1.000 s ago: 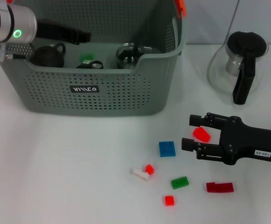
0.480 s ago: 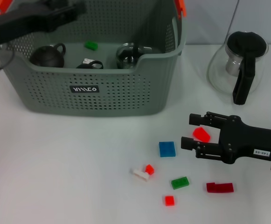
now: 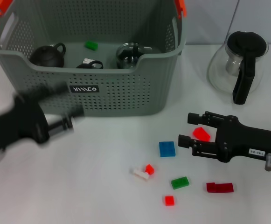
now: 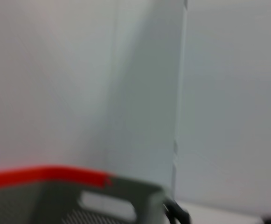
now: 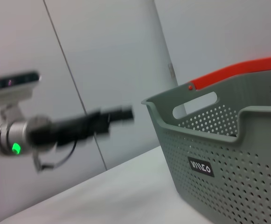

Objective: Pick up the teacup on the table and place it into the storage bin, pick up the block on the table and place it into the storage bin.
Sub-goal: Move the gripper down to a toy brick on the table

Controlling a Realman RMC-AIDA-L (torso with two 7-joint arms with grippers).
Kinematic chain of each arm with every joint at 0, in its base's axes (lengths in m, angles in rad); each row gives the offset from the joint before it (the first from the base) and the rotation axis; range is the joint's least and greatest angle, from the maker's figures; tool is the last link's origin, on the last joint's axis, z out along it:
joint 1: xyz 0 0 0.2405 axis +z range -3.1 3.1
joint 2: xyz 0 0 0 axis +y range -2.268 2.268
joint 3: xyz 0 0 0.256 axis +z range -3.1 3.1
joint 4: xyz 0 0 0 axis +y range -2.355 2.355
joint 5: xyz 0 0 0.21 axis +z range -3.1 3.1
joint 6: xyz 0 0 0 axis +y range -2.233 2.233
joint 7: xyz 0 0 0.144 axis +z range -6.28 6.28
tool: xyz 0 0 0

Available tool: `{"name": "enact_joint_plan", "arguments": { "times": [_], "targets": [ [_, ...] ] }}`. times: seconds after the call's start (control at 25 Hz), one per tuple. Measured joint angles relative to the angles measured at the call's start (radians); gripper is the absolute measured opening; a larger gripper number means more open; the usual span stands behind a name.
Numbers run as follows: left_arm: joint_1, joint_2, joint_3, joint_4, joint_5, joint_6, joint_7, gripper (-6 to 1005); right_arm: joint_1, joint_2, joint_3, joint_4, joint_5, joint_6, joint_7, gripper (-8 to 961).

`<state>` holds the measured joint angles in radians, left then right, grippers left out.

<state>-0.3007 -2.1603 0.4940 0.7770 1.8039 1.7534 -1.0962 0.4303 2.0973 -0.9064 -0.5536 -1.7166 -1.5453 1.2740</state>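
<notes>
The grey perforated storage bin (image 3: 112,93) stands at the back left; it also shows in the right wrist view (image 5: 228,154). Inside lie a green block (image 3: 91,45), a dark teapot-shaped vessel (image 3: 46,55), a small dark cup (image 3: 89,64) and a glass cup (image 3: 128,54); which is the teacup I cannot tell. My right gripper (image 3: 187,129) is well above the table, open, with a red block (image 3: 201,134) on the table beneath it. My left gripper (image 3: 72,101), blurred by motion, hangs in front of the bin's left part, its fingers apart and holding nothing.
Loose on the table are a blue block (image 3: 167,149), a white-and-red piece (image 3: 142,172), a green block (image 3: 179,182), a small red block (image 3: 169,200) and a dark red block (image 3: 219,187). A glass pitcher with black handle (image 3: 240,65) stands at the back right.
My left arm swung out from above the bin to its front left, leaving the green block inside. The right gripper crept slightly left above the red block.
</notes>
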Motion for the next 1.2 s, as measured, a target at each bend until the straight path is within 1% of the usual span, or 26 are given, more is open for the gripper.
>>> {"name": "enact_joint_plan", "arguments": {
  "times": [0.12, 0.24, 0.32, 0.44, 0.48, 0.64, 0.76, 0.96, 1.04, 1.2],
  "targets": [
    [0.012, -0.007, 0.021, -0.026, 0.100, -0.003, 0.034, 659, -0.006, -0.003, 0.001, 0.000, 0.000, -0.001, 0.000, 820],
    [-0.005, -0.005, 0.033, -0.066, 0.200, -0.015, 0.038, 659, -0.010, -0.010, 0.000, 0.000, -0.006, -0.006, -0.005, 820],
    [-0.019, -0.005, 0.048, -0.081, 0.243, -0.027, 0.040, 659, -0.017, -0.014, -0.002, -0.001, -0.007, -0.008, -0.018, 820],
    [-0.041, -0.006, 0.114, -0.110, 0.294, -0.076, 0.047, 658, -0.040, -0.016, -0.001, -0.006, -0.007, -0.013, -0.071, 820],
    [-0.052, -0.006, 0.148, -0.125, 0.306, -0.109, 0.052, 658, -0.048, -0.016, 0.002, -0.008, -0.005, -0.015, -0.088, 820],
    [-0.095, -0.009, 0.257, -0.176, 0.318, -0.233, 0.061, 659, -0.059, -0.011, 0.011, -0.009, -0.002, -0.018, -0.120, 820],
    [-0.136, -0.010, 0.303, -0.211, 0.319, -0.295, 0.062, 652, -0.055, -0.011, 0.014, -0.002, -0.005, -0.018, -0.120, 819],
    [-0.175, -0.010, 0.314, -0.242, 0.314, -0.338, 0.084, 640, -0.052, -0.011, 0.014, -0.002, -0.007, -0.015, -0.120, 819],
    [-0.180, -0.011, 0.314, -0.253, 0.313, -0.348, 0.120, 635, -0.052, -0.010, 0.014, -0.002, -0.006, -0.016, -0.120, 819],
    [-0.183, -0.013, 0.311, -0.296, 0.299, -0.383, 0.252, 626, -0.052, -0.009, 0.014, -0.002, -0.002, -0.016, -0.121, 819]
  ]
}}
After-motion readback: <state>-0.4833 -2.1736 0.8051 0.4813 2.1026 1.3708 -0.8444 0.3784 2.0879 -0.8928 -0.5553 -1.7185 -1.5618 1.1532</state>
